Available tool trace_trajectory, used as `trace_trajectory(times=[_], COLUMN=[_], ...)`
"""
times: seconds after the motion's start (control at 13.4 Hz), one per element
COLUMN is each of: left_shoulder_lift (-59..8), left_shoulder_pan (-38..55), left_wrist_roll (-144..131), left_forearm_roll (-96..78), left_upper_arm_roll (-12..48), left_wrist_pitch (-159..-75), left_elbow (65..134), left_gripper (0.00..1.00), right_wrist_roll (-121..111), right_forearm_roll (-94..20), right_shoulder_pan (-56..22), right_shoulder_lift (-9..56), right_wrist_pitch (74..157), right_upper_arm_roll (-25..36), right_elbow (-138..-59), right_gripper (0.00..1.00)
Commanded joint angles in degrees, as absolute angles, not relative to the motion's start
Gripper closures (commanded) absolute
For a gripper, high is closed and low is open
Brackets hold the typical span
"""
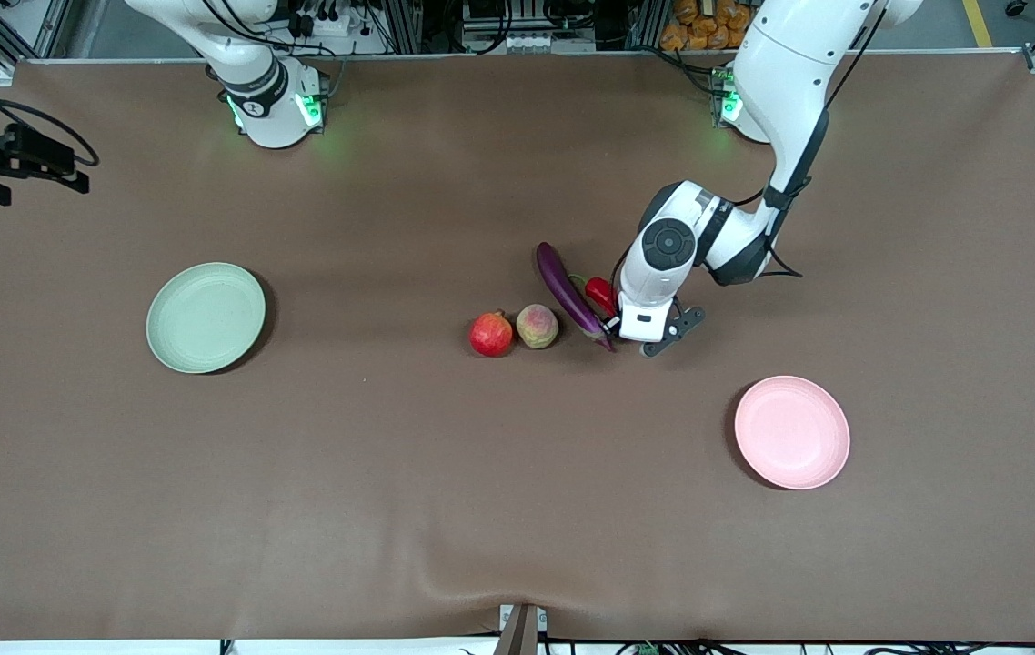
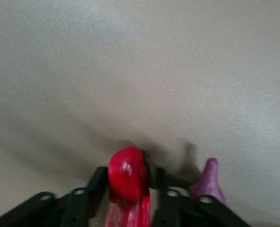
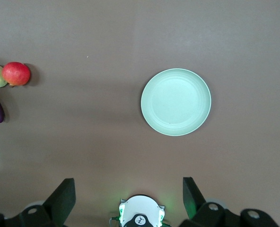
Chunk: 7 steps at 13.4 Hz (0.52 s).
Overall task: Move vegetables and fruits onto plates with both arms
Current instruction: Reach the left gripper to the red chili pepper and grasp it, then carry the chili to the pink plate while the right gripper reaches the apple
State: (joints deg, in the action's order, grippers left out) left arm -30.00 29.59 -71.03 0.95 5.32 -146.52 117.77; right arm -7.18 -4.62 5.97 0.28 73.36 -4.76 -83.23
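While the pink plate (image 1: 791, 432) waits right of the middle, the left gripper (image 2: 128, 198) at mid-bench seems to clasp the chili (image 2: 127, 176) beside the eggplant (image 1: 567, 293); the right gripper (image 3: 126, 194) idles, jaws wide, high over the green plate (image 3: 176, 102).

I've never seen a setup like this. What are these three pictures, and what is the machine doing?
Two white robot arms stand at a brown table. One picture looks down from high across the table; the other two come from cameras on each arm's wrist. On the table lie a pomegranate, a peach, an eggplant, a green plate and a pink plate. The left gripper is down at the table, its jaws around a red chili pepper beside the eggplant. The right gripper waits, open, high over the green plate.
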Motion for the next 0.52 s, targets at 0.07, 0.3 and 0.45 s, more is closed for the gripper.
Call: trace_trajectory(times=[0.07,0.3,0.45], left_shoulder_lift=[-24.1,-20.84,-20.48], left_shoulder_pan=[27.18,20.59,15.58], left_wrist_roll=[-66.48,-56.46,-49.35], left_forearm_roll=[4.38,4.66,4.66], left_upper_arm_roll=[4.22,4.31,4.31], left_wrist_pitch=[-139.52,-133.08,-132.63], left_elbow=[116.03,112.42,110.4], left_gripper=[1.0,1.0,1.0], right_wrist_roll=[-7.73,-7.82,-7.3], right_forearm_roll=[-4.75,-4.83,-5.36], right_shoulder_pan=[5.72,5.71,5.54], right_shoulder_lift=[4.63,12.46,15.64], right_wrist_pitch=[77.58,81.73,82.79], right_upper_arm_roll=[-4.66,-4.75,-4.75], right_elbow=[-82.53,-82.35,-82.35], right_gripper=[0.0,0.0,0.0])
